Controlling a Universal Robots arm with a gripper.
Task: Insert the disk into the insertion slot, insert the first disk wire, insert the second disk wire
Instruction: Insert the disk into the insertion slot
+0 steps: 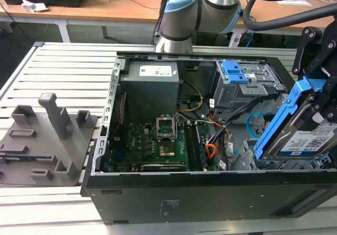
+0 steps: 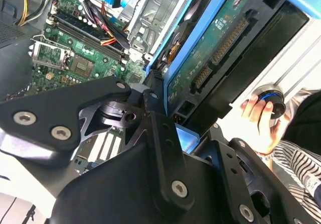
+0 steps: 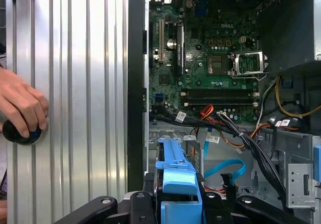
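Exterior view first: the silver rectangular hard drive in its bright blue plastic carrier, the disk [image 1: 308, 137], hangs tilted over the open black computer case [image 1: 158, 198], at the case's near corner on the exterior view's right, with the black tool [image 1: 317, 95] clamped on it. Just below sits the low grey perforated sheet-metal cage, the insertion slot [image 1: 246, 158], so I judge that the first step, seating the disk, is in hand and not done. It calls for levelling the drive and lining its carrier up with the cage mouth. The orange-red and black bundle, the first disk wire [image 1: 211, 150], and the flat light-blue cable, the second disk wire [image 1: 254, 118], lie loose inside the case. The frame edge cuts off part of disk and tool. Second wrist view: the disk's green circuit-board underside [image 2: 220, 43] faces the camera, and black tool linkage covers much of what lies below. First wrist view: the carrier's blue edge [image 3: 175, 176] stands over grey metal; whether it touches the cage I cannot tell.
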